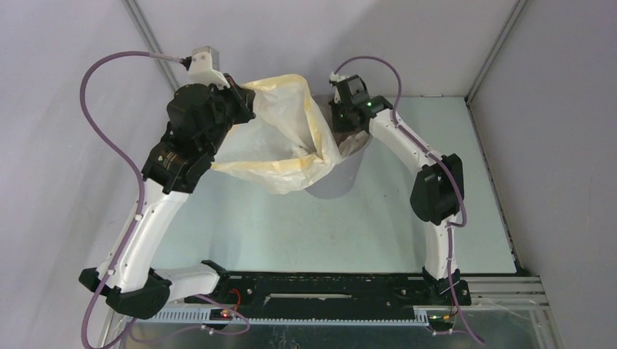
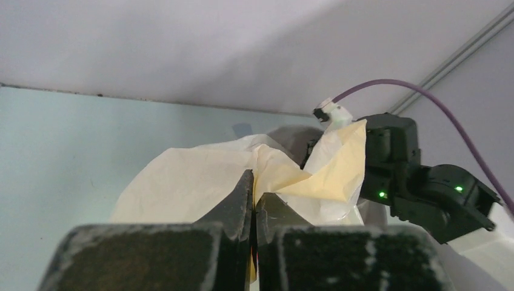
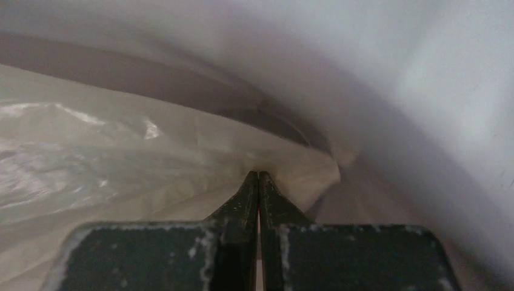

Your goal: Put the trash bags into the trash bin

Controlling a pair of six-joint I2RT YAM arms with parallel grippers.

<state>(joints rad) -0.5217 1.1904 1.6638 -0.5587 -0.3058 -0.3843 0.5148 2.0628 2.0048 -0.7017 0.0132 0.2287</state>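
The pale yellow-cream trash bag (image 1: 291,123) hangs stretched between my two grippers above the table's far middle. My left gripper (image 1: 249,102) is shut on the bag's left edge; in the left wrist view its fingertips (image 2: 254,188) pinch a fold of the bag (image 2: 194,176). My right gripper (image 1: 340,122) is shut on the bag's right side, at the mouth of the light grey trash bin (image 1: 349,171). In the right wrist view the fingertips (image 3: 259,174) pinch the bag (image 3: 121,157) against the bin's smooth inner wall (image 3: 394,121). The bag drapes over the bin's left part and hides it.
The right arm's black wrist (image 2: 418,182) with green lights sits close to the bag's right side. The enclosure's back wall (image 1: 305,36) and metal corner posts (image 1: 495,51) stand just behind both grippers. Purple cables (image 1: 109,138) loop off both wrists.
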